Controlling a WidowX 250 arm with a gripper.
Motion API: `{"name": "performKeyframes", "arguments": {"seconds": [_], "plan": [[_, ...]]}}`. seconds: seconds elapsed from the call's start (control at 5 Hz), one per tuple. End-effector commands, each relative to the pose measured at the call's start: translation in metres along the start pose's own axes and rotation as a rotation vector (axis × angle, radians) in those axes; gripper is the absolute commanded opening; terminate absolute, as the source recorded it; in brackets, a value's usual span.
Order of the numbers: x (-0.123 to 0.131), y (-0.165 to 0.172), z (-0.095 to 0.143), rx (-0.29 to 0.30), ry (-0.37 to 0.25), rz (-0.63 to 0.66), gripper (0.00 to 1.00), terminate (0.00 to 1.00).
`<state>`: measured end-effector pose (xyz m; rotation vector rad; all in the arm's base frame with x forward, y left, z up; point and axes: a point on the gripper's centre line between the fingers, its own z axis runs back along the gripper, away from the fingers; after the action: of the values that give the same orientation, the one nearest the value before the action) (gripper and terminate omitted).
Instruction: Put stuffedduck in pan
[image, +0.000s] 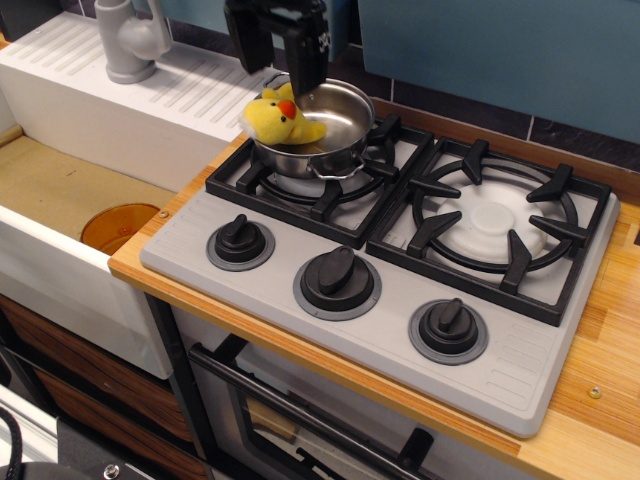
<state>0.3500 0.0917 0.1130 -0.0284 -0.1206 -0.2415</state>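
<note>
Stuffedduck (277, 117) lying in pan (335, 132) against its left rim, pan on the rear-left burner grate (315, 185) of the stove, gripper (278, 55) above the duck, fingers (307, 65) spread apart and released, holding nothing

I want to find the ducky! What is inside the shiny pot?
The stuffedduck sits in the pan, leaning on its left rim. The rest of the inside looks like bare shiny metal. The duck hides the part of the bottom under it. The gripper is open above.
</note>
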Motion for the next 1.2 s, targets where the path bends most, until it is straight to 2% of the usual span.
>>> {"name": "performKeyframes", "arguments": {"seconds": [0.0, 0.2, 0.4, 0.6, 0.8, 1.0], "plan": [[0.0051, -0.0123, 0.0368, 0.13, -0.062, -0.016, 1.0, 0.0], [0.0053, -0.0139, 0.0403, 0.165, -0.059, -0.037, 1.0, 0.0], [0.0062, -0.0143, 0.039, 0.162, -0.071, -0.063, 1.0, 0.0], [0.0066, -0.0167, 0.0392, 0.128, -0.157, -0.148, 1.0, 0.0], [0.0081, -0.0146, 0.0401, 0.125, -0.186, -0.175, 1.0, 0.0], [0.0096, -0.0137, 0.0415, 0.114, -0.18, -0.176, 1.0, 0.0]]}}
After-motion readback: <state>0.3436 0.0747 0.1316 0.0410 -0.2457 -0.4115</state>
